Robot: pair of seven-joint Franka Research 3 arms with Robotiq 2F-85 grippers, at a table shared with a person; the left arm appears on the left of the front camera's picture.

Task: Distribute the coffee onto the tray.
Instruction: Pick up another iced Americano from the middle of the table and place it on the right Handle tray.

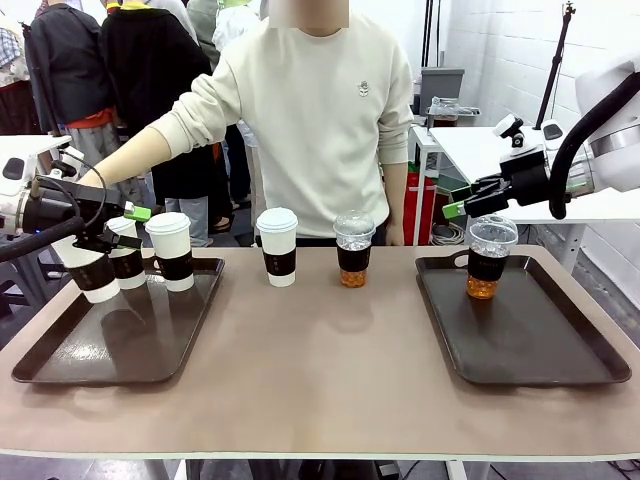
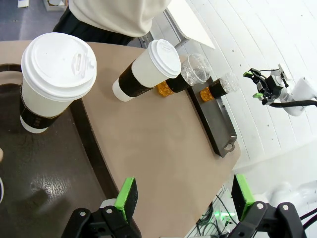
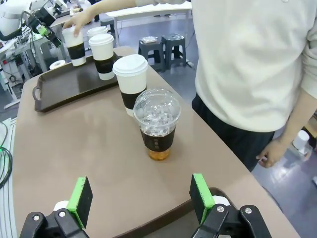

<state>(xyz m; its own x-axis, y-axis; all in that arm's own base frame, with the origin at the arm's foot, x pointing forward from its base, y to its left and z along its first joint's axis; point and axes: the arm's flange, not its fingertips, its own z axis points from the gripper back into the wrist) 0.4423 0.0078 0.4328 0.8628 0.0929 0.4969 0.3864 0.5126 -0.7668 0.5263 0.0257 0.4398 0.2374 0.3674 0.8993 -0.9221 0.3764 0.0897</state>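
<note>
Three white lidded cups with brown sleeves [image 1: 170, 251] [image 1: 126, 256] [image 1: 97, 272] stand on the left tray [image 1: 110, 350]. My left gripper [image 1: 125, 226] hovers open just above them; in its wrist view its gripper [image 2: 184, 198] is over the tray's edge, beside one white cup [image 2: 54, 79]. A person's hand [image 3: 75, 24] holds the leftmost cup there. On the bare table stand a white cup [image 1: 277, 247] and a clear dome-lidded cup [image 1: 354, 250] of amber drink. Another clear cup [image 1: 490, 258] sits on the right tray [image 1: 540, 340], with my right gripper [image 1: 462, 206] open just above and behind it.
The person stands at the table's far edge, one arm stretched toward the left tray, the other hanging down. The near half of each tray is bare, as is the table's front strip. A white side table [image 1: 480, 150] stands behind my right arm.
</note>
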